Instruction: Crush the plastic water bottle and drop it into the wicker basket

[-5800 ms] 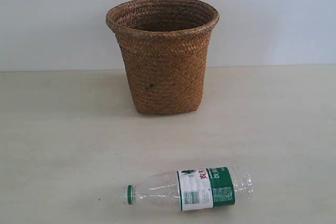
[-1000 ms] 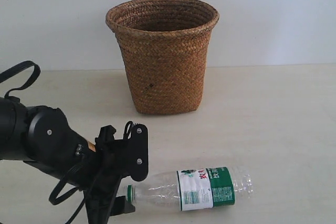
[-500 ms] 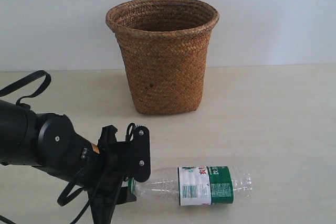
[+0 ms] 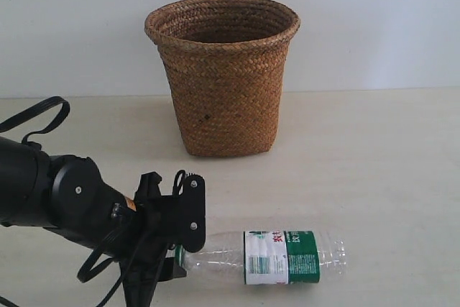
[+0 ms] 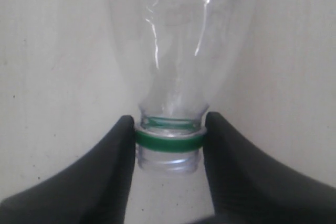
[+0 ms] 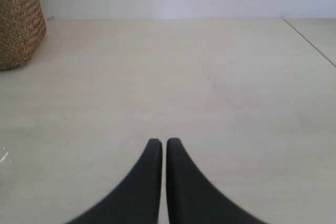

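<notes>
The plastic water bottle [image 4: 273,257] lies on its side near the table's front edge, its green-and-white label around the middle and its cap end pointing left. My left gripper [image 4: 183,253] is at that end, shut on the bottle's neck. In the left wrist view both black fingers [image 5: 118,150] press on the green ring of the bottle [image 5: 178,51]. The wicker basket [image 4: 223,91] stands upright behind, apart from the bottle. My right gripper [image 6: 164,141] is shut with nothing in it, over bare table, and does not show in the exterior view.
The pale table [image 4: 374,163] runs to a white wall behind the basket. In the right wrist view the basket's side [image 6: 18,24] shows at one edge and a table seam [image 6: 310,40] runs at the other. Black cables loop off the left arm [image 4: 43,116].
My left gripper has moved right onto the bottle's cap end and closed on the neck. The bottle has barely moved and still lies on its side.
</notes>
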